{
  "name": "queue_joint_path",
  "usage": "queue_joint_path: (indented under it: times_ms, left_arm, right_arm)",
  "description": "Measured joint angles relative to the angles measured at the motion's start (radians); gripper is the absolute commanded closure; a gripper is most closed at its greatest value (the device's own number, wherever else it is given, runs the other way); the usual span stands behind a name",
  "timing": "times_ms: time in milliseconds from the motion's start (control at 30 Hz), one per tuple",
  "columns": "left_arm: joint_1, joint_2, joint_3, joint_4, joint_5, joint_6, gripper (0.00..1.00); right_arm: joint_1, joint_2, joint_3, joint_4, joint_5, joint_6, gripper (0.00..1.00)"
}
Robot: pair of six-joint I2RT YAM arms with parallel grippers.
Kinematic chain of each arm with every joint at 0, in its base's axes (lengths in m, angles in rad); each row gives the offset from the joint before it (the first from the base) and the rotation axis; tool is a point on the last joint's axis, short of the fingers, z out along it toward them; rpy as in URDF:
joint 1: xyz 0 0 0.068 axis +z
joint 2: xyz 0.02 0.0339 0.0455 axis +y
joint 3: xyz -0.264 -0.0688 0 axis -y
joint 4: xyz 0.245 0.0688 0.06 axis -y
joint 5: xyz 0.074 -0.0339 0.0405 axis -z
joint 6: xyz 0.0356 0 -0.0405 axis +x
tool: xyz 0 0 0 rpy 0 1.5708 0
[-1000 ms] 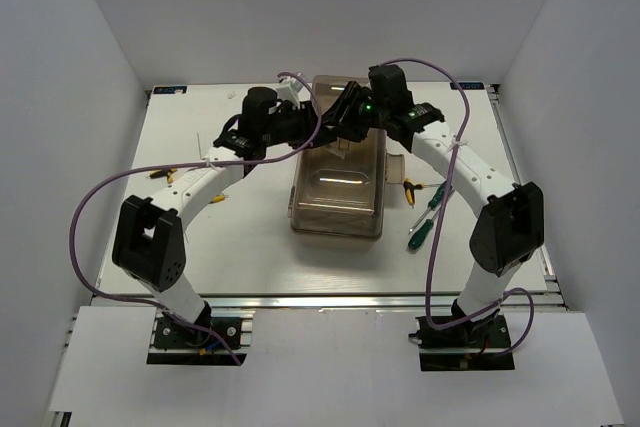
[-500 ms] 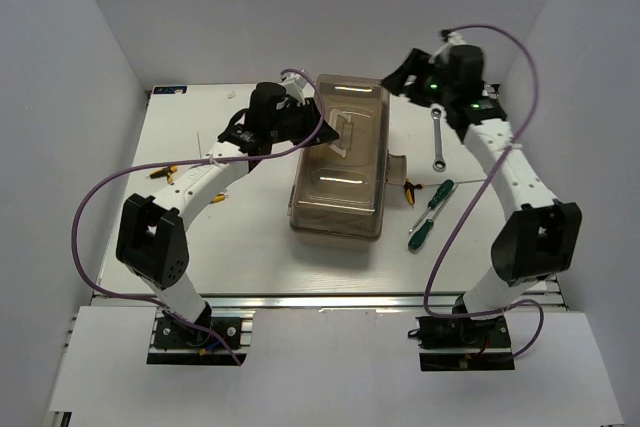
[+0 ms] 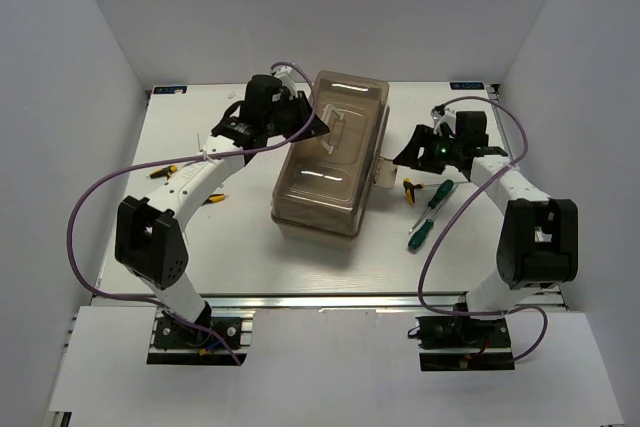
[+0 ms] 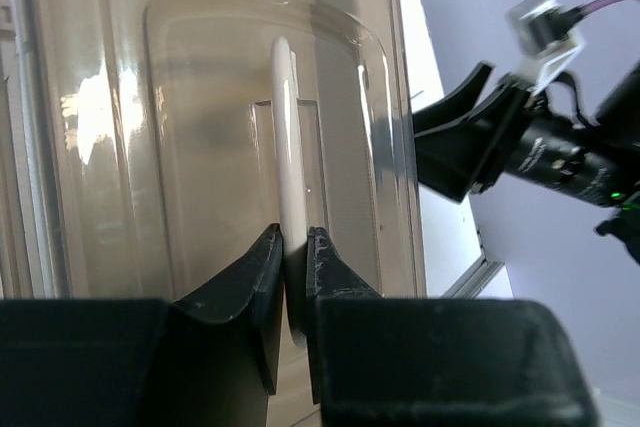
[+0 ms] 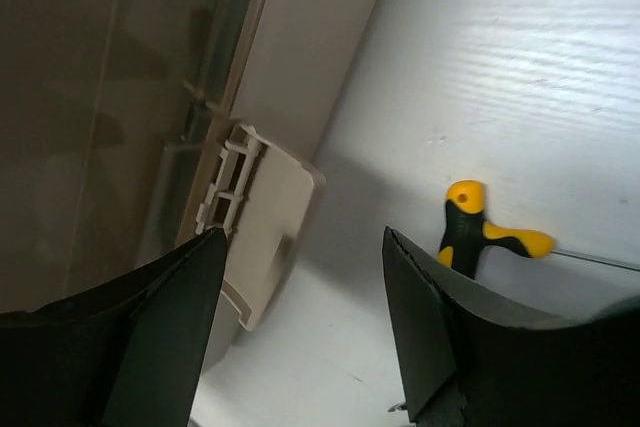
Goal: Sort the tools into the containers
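Down from the back right corner since half a second ago: right gripper (image 5: 303,235), now low at the latch (image 5: 262,237) side of the toolbox (image 3: 318,172). Fingers spread wide, nothing between them; latch just ahead, apparently not touched. Also slewed since then: toolbox, near end further left, no longer square to the table (image 3: 240,247).

On to the left gripper (image 4: 293,239): pressed together on the beige handle (image 4: 288,147) atop the brown lid (image 4: 120,147), pinching it near one end. Lid down, box closed; inside not readable through the lid.

Outward from the right gripper: yellow-and-black hex key (image 5: 462,232) on the table just beside the latch, two green screwdrivers (image 3: 420,233) a little nearer the arm bases, lying loose. Left of the box, well apart from it: two more small hex keys (image 3: 162,173) on the table. Wrench not visible now, maybe hidden under the right arm; cannot tell.

Progress, as a judgement: early. No tool seen in any container; every visible tool loose on the table. No trays in sight, possibly inside the box. Step in hand looks like opening: steady by the handle, flip the latch. Left to do: open lid, get containers ready, pick up and sort all tools.
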Motion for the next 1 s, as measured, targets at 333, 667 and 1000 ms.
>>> queue_joint_path:
  times_ms: [333, 667, 1000]
  left_arm:
    - [0.013, 0.0, 0.014, -0.019, -0.007, -0.007, 1.0]
    - [0.074, -0.031, -0.046, 0.053, 0.049, -0.11, 1.0]
    - [0.34, -0.207, -0.248, 0.219, 0.115, -0.274, 1.0]
  right_arm:
    - [0.0, 0.132, 0.002, 0.043, -0.2, 0.011, 0.38]
    - [0.012, 0.214, 0.004, 0.087, -0.331, 0.048, 0.57]
    - [0.013, 0.214, 0.003, 0.129, -0.388, 0.061, 0.6]
